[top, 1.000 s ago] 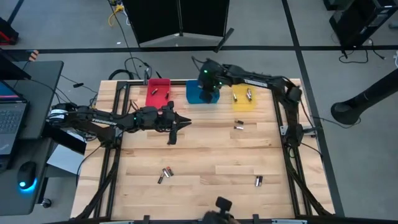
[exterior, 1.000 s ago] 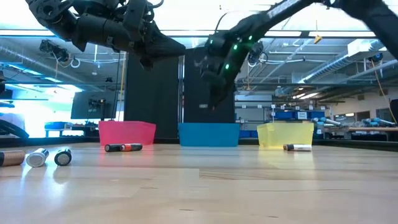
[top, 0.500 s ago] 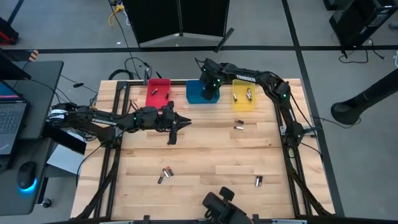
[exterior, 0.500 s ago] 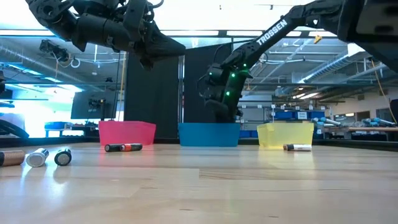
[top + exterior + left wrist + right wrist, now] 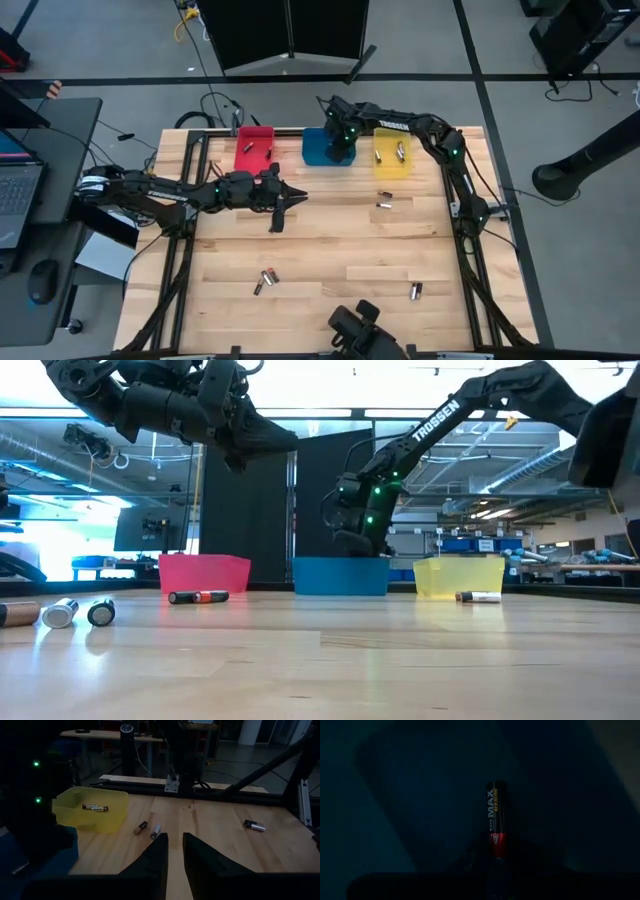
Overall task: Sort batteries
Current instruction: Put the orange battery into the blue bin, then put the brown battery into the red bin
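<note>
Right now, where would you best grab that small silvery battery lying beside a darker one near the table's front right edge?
Grip the small silvery cylindrical battery across the middle of its barrel, coming straight down from above. It lies flat on the wooden table with a darker battery right against its side, so one finger must ease in between them; its ends offer little hold.

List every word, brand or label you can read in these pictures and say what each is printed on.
"MAX ALKALINE", with a small brand mark beside it too small to read: on the battery held at the right gripper over the blue bin.
"TROSSEN": on the right arm's link in the low view.
Print on the battery in the yellow bin and on the batteries on the table: too small to read.
</note>
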